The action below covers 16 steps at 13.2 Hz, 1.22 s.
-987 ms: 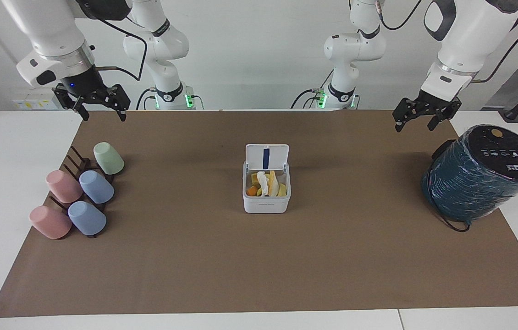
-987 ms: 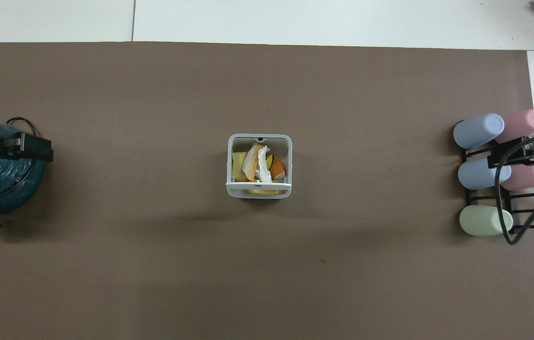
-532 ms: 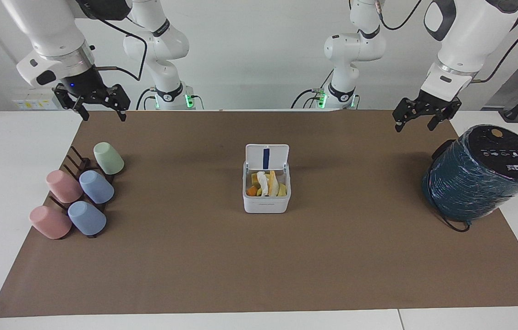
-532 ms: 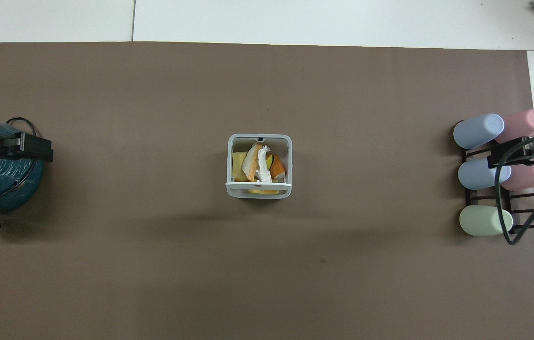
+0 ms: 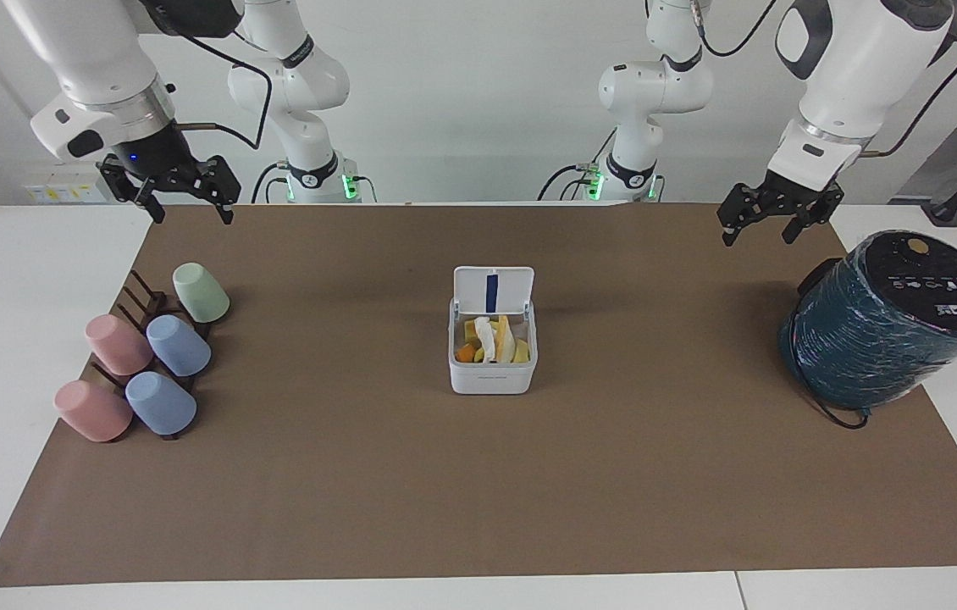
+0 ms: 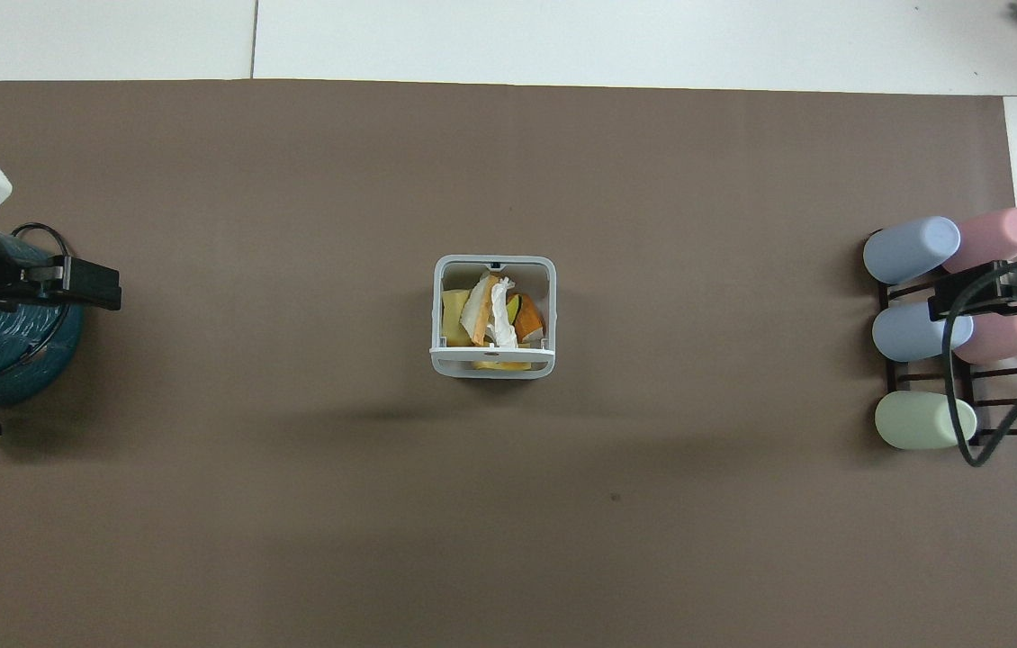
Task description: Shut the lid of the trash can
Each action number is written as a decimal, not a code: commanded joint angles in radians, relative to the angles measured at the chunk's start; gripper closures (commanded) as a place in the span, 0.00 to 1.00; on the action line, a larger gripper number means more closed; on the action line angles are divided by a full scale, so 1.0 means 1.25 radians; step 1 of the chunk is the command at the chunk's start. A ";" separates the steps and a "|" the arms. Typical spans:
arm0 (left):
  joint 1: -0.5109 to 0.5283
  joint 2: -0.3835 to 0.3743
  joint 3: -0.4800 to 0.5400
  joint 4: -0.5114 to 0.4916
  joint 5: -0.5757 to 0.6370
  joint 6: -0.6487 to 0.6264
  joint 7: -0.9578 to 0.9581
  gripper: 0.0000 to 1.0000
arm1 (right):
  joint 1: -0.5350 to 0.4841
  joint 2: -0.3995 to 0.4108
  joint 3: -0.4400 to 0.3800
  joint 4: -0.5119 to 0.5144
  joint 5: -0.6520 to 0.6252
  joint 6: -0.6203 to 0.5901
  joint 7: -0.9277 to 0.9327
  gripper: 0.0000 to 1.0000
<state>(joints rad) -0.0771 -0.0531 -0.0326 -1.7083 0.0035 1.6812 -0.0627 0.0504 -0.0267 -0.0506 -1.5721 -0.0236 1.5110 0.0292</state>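
left gripper (image 5: 771,225) has shifted slightly toward the middle of the table since half a second ago; in the overhead view its dark finger tip (image 6: 94,286) now reaches a little past the rim of the teal cylinder (image 5: 889,322), where before it sat more over it. nothing else has moved. left gripper hangs in the air over the brown mat (image 5: 478,474) just beside the teal cylinder, fingers spread apart and pointing down, holding nothing and touching nothing. right gripper (image 5: 186,203) waits in the air above the cup rack (image 5: 144,309) at the right arm's end of the table, fingers likewise spread, empty, in the same place as earlier. the trash can (image 5: 492,356) stands upright at the middle of the mat, well apart from both grippers, with yellow, orange and white scraps (image 6: 495,310) inside it. the lid (image 5: 493,291) is up, standing roughly vertical from the hinge on the can's robot-side edge, blue strip on its inner face turned away from the robots; unchanged from the earlier frames. five cups (image 5: 178,346), two pink, two blue, one pale green, lie tilted on the rack. the teal cylinder with its black top stands tilted at the left arm's end, partly on the mat's edge, a black cable (image 5: 838,415) trailing at its base.
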 commanded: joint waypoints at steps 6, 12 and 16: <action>-0.012 -0.026 0.011 -0.025 -0.002 0.026 0.004 0.00 | -0.001 -0.014 0.001 -0.014 0.004 -0.005 -0.004 0.00; -0.016 -0.036 0.009 -0.032 -0.003 0.005 0.023 0.00 | -0.001 -0.014 0.001 -0.014 0.004 -0.005 -0.004 0.00; -0.049 -0.036 0.005 -0.032 -0.032 -0.018 -0.083 0.00 | -0.001 -0.014 0.001 -0.014 0.004 -0.005 -0.004 0.00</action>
<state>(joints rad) -0.1087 -0.0700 -0.0334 -1.7214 -0.0069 1.6744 -0.0904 0.0504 -0.0267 -0.0506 -1.5721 -0.0236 1.5110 0.0292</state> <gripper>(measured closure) 0.000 0.000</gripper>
